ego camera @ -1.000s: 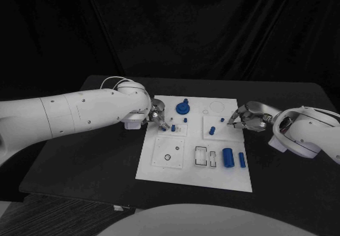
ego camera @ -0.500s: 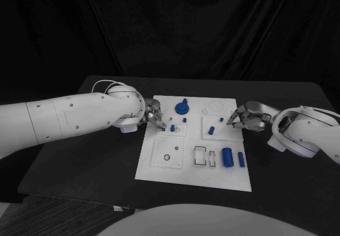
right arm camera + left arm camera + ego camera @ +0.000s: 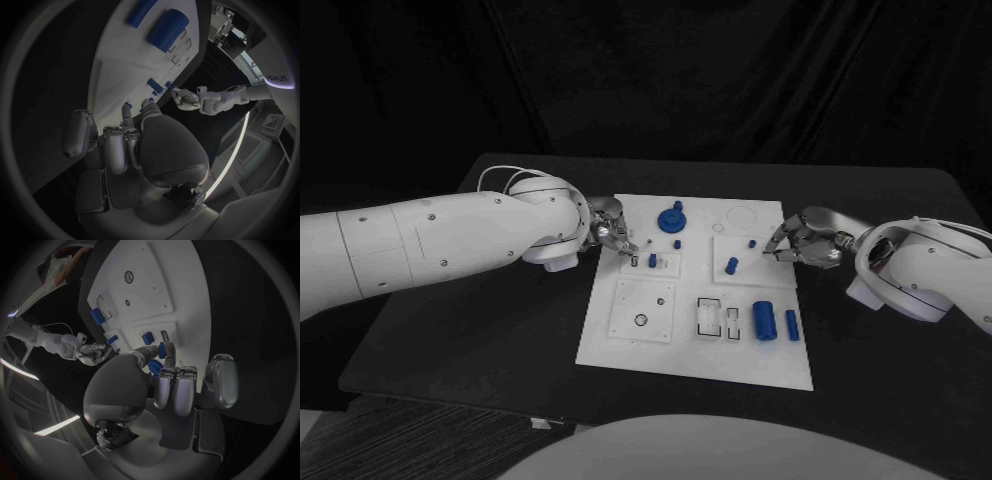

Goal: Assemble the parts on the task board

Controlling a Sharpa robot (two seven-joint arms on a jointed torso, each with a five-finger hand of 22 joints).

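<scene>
The white task board (image 3: 629, 340) lies mid-table. A blue knobbed part (image 3: 672, 217), short blue pegs (image 3: 652, 260) (image 3: 676, 243) (image 3: 731, 265) and two blue cylinders (image 3: 764, 318) (image 3: 792, 324) are on it. My left hand (image 3: 610, 240) hovers at the board's left edge, fingers curled in, with a small blue part between them (image 3: 181, 390); the pegs (image 3: 148, 338) stand just past its fingertips. At the right edge, my right hand (image 3: 798, 243) has its fingers curled, and a small blue part (image 3: 751, 242) (image 3: 127, 105) sits at the fingertips. Whether it is pinched is unclear.
A small dark ring (image 3: 639, 320) and rectangular slots (image 3: 711, 316) mark the board's near half. Bare black table (image 3: 473, 330) surrounds the board on all sides, with a dark curtain behind.
My left hand has drawn back a little to the left, lifting the peg out of its slot near the board's left edge. The right hand and the other parts on the board have stayed put.
</scene>
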